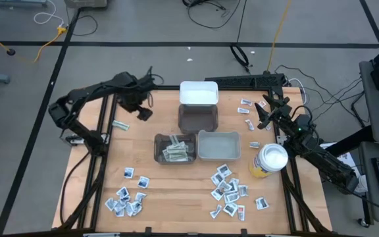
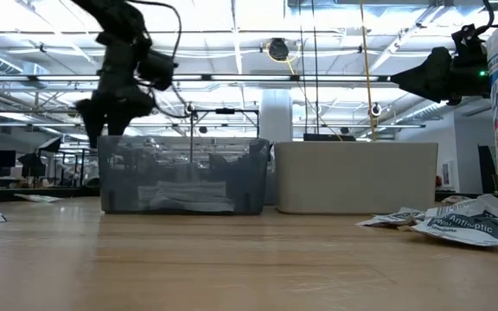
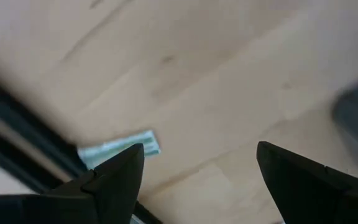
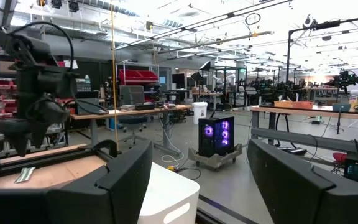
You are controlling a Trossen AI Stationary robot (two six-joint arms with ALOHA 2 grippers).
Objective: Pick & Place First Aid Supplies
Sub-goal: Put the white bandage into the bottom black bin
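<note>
**Left jaws spread above a lone strip wrapper**

Here my left gripper (image 3: 194, 177) hangs with its jaws spread wide and nothing between them, above the bare counter (image 1: 84, 178) near its far left edge. Just beyond the fingertips in the left wrist view lies one narrow strip wrapper (image 3: 120, 148), flat on the wood, close to the counter's dark edge rail. From above I see the same wrapper (image 1: 120, 124) slightly to the left of the gripper (image 1: 142, 112).

My right gripper (image 1: 266, 112) waits raised at the far right side, jaws also spread and empty, pointing out into the room.

Toward the middle, a dark bin (image 1: 174, 148) holds several strip wrappers. Square sachets lie scattered in two patches along the near side, one left (image 1: 127, 197) and one right (image 1: 227, 187), beside the yellow canister (image 1: 268, 161).
</note>
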